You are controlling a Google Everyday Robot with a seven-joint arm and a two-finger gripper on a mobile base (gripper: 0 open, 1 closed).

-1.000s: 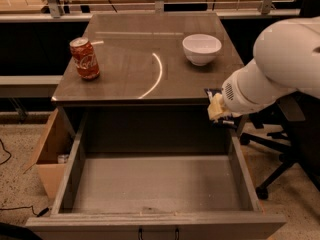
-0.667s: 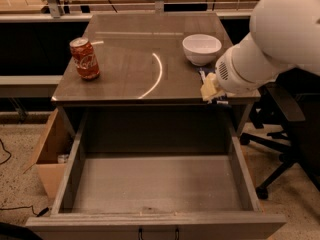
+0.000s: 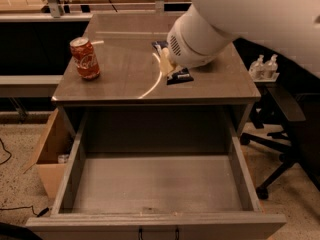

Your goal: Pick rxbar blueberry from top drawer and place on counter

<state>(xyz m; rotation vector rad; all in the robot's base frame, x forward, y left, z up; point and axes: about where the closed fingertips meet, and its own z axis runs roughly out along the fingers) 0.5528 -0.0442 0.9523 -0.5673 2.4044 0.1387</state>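
The small snack bar (image 3: pixel 180 76) in its dark blue-black wrapper is pinched in the robot's pale two-finger gripper (image 3: pixel 167 66), over the glossy grey-brown square counter (image 3: pixel 120 69). Whether it touches cannot be told. Released too high or tilted, it could slide off the front edge into the open grey-brown top drawer (image 3: pixel 70 169). A red soda can (image 3: pixel 85 58) stands well apart, and a black office chair (image 3: pixel 280 129) is to the right.

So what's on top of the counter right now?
A red soda can at the left; the rxbar blueberry is held in the gripper, over the middle. The arm covers the right rear of the counter.
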